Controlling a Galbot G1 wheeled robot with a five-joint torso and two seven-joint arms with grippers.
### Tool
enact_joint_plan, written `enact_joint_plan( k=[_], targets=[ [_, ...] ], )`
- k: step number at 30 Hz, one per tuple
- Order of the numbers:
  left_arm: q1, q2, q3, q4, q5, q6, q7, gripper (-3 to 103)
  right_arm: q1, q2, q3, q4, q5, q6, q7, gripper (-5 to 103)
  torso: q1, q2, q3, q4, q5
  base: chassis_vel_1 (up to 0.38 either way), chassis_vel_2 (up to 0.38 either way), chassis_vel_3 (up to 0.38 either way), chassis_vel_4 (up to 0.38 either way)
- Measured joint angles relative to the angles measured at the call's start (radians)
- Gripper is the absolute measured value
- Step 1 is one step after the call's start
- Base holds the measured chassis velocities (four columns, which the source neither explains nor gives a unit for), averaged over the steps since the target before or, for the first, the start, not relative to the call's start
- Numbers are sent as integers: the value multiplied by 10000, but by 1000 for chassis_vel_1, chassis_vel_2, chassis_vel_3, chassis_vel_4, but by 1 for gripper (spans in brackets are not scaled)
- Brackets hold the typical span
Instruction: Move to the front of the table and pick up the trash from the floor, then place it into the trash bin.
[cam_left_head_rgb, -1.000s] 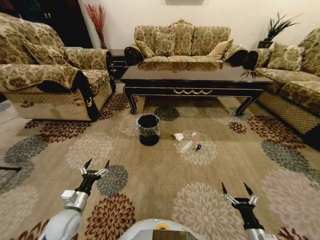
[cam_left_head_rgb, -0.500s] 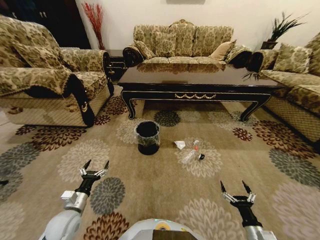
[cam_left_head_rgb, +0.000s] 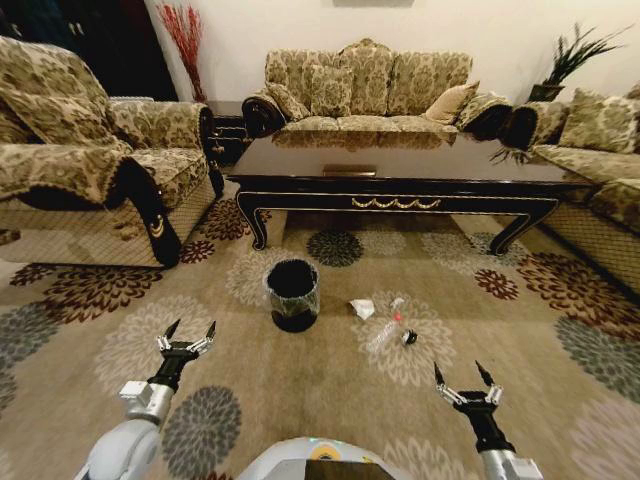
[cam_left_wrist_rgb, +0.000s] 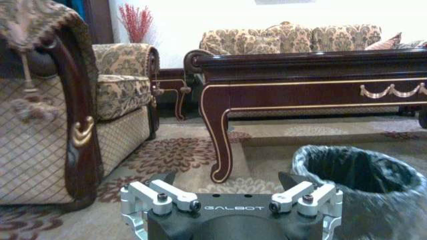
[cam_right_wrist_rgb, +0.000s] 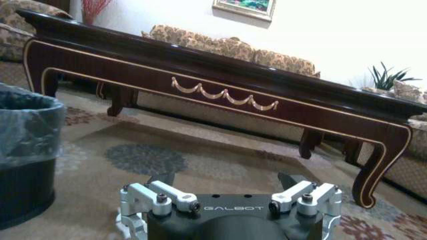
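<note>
Scene shift vs the earlier head frames: whole picture has slid down and the bench (cam_left_head_rgb: 400, 165) sits bigger, so that's the camera and base closing in, not the objects moving. Trash (cam_left_head_rgb: 385, 322) was a little higher in frame a second ago, now it's centre frame, slightly right, lower down. Trash bin (cam_left_head_rgb: 293, 294) dropped the same way. Judgement: approach leg is nearly done, pick not yet started.

Trash as seen in head view: three bits clustered on a cream medallion of the floor (cam_left_head_rgb: 330, 400). Crumpled white paper (cam_left_head_rgb: 362, 308) sits nearest the bin, clear plastic bottle (cam_left_head_rgb: 386, 330) with a red bit lies on its side just right of it, tiny black piece (cam_left_head_rgb: 409, 338) just beside the bottle. All lying loose, nothing lifted. Bin stands upright left of the cluster, near it but apart, black inside, greyish liner folded over the rim. Both lie in front of the bench's ornamented apron, well short of its legs.

Left tool (cam_left_head_rgb: 186, 334) hangs in lower left of the head frame, fingers spread, empty, well apart from the bin. Right tool (cam_left_head_rgb: 461, 378) hangs in lower right, fingers also spread, empty, below and right of the trash. Right one is the nearer to the cluster, so it looks the likelier arm for the pick.

Sofas ring the bench on three sides, carpet between robot and trash looks unobstructed.
</note>
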Motion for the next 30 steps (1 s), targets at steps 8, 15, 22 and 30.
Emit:
enact_joint_plan(
  k=[8, 15, 22, 30],
  targets=[
    [-131, 5, 47, -30, 24, 65, -51, 100, -1, 74, 36, -29, 0, 23, 281, 100, 0, 0, 0, 1, 0, -183, 182, 173, -182],
    [-251, 145, 60, -154, -36, 283, -62, 100, 11, 97, 3, -64, 60, 111, 484, 100, 0, 0, 0, 1, 1, -151, 162, 154, -160],
    [-603, 595, 204, -536, -181, 1105, 14, 100, -18, 231, -87, -88, 261, 9, 639, 100, 0, -1, 1, 2, 0, -49, 49, 44, -50],
    [-2070, 2561, 993, -1267, -1347, 3924, -375, 100, -13, 465, -39, -299, -86, 306, 679, 100, -1, -1, 0, -9, -1, 0, 0, 0, 0]
  ],
)
